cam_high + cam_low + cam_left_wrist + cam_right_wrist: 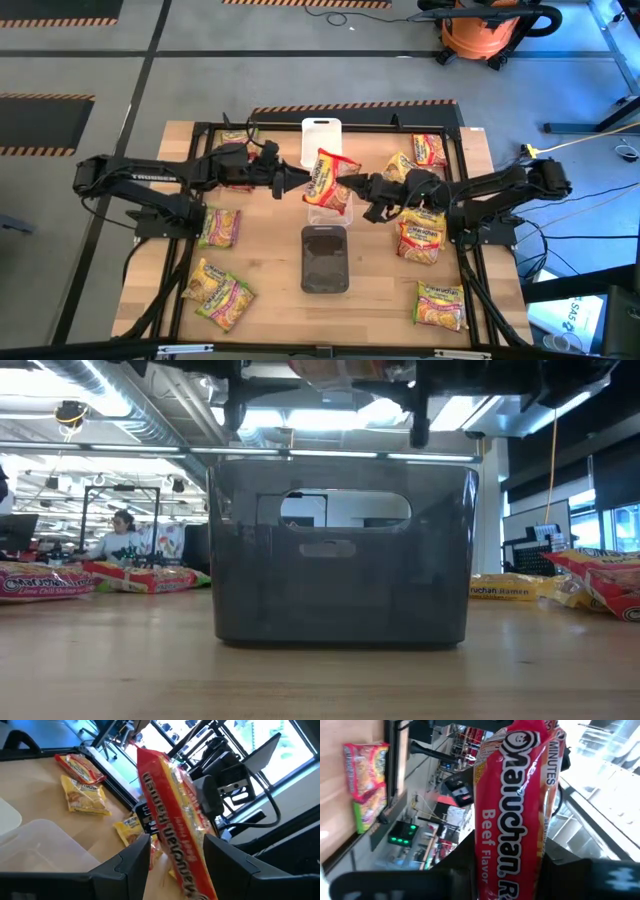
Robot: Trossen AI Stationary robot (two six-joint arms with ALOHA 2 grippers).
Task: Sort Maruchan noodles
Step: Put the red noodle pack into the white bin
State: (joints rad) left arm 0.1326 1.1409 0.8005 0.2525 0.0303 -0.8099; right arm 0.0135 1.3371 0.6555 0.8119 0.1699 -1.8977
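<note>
Above the clear tray (pixel 328 212), the right gripper's jaws pinch one red packet (pixel 331 178).

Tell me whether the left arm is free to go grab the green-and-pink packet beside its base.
Probably not yet. The left gripper is occupied at the red packet, which the right gripper holds above the clear tray. The green-and-pink packet itself lies uncovered.
</note>
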